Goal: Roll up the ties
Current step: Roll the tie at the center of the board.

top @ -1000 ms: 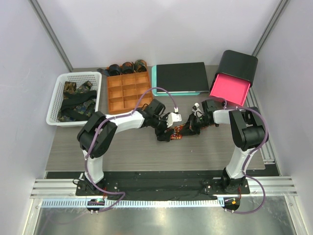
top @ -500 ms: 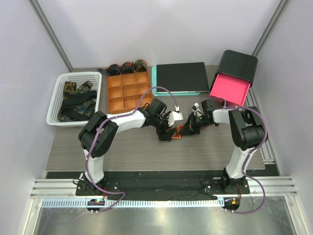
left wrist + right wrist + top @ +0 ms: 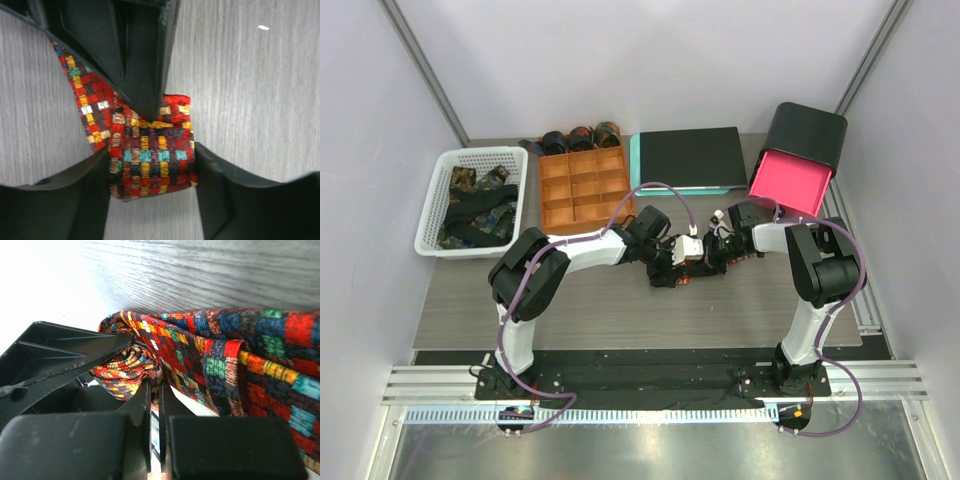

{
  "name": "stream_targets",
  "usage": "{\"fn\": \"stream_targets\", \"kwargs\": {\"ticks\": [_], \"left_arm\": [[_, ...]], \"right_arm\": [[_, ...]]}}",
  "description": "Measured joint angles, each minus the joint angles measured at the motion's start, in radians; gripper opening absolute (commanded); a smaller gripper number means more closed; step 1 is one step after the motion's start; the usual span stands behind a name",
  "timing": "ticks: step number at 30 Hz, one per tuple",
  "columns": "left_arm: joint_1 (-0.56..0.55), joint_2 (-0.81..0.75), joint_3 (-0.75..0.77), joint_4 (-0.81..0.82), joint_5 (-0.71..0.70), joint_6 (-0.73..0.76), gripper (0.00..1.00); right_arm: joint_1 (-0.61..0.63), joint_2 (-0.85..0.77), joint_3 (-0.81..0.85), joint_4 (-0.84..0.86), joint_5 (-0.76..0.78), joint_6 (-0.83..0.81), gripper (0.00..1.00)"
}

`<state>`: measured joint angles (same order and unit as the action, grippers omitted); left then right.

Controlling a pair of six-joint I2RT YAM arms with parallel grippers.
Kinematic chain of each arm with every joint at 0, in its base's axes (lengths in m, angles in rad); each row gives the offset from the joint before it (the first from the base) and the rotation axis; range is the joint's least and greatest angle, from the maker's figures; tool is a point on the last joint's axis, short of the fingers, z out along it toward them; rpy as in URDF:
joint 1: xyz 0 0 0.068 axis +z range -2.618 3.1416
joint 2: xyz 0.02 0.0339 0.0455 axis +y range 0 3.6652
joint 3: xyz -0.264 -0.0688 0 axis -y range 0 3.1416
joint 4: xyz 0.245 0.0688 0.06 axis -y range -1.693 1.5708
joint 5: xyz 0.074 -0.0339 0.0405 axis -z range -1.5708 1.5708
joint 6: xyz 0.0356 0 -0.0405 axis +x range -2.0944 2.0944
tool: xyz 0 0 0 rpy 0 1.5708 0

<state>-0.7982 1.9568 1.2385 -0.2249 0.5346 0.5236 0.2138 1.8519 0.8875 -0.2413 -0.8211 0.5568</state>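
Note:
The red-orange check tie [image 3: 150, 155] lies only partly rolled on the grey wood table. In the left wrist view my left gripper [image 3: 150, 161] flanks the roll, and its fingers [image 3: 95, 200] touch both sides. From above, the right gripper's fingers [image 3: 142, 65] poke into the coil. Seen from the right wrist, the right gripper [image 3: 155, 384] is shut, its tips pinching fabric at the core of the tie [image 3: 200, 350]. In the top view both grippers, left [image 3: 672, 268] and right [image 3: 712, 258], meet at the tie [image 3: 686, 281] mid-table.
A white basket [image 3: 432, 215] at the left holds dark patterned ties [image 3: 470, 210]. An orange compartment tray [image 3: 582, 185] stands behind, with three dark rolls [image 3: 580, 137] at its far edge. A black pad on a teal board [image 3: 688, 158] and a black bin with pink inside [image 3: 798, 160] sit at the back right.
My left arm has slid to the right, up against the right gripper, and its jaws have narrowed onto the roll. The right arm stays put.

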Motion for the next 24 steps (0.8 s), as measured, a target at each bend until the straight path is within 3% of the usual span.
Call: {"fn": "stream_targets", "kwargs": {"ticks": [3,7,9,12,24], "left_arm": [[0.002,0.008,0.003,0.003,-0.016,0.028,0.3],[0.001,0.011,0.006,-0.005,-0.017,0.051,0.18],[0.001,0.011,0.006,-0.006,-0.013,0.064,0.16],[0.002,0.011,0.006,-0.008,-0.007,0.082,0.14],[0.017,0.011,-0.003,-0.013,0.044,0.149,0.13]], "right_arm": [[0.001,0.0,0.0,-0.002,0.0,0.002,0.01],[0.0,0.0,0.004,-0.01,-0.005,0.002,0.19],[-0.001,-0.005,0.013,-0.029,-0.005,-0.006,0.26],[-0.014,-0.019,0.034,-0.069,-0.001,-0.029,0.28],[-0.069,-0.036,0.172,-0.142,0.045,-0.165,0.27]]}}
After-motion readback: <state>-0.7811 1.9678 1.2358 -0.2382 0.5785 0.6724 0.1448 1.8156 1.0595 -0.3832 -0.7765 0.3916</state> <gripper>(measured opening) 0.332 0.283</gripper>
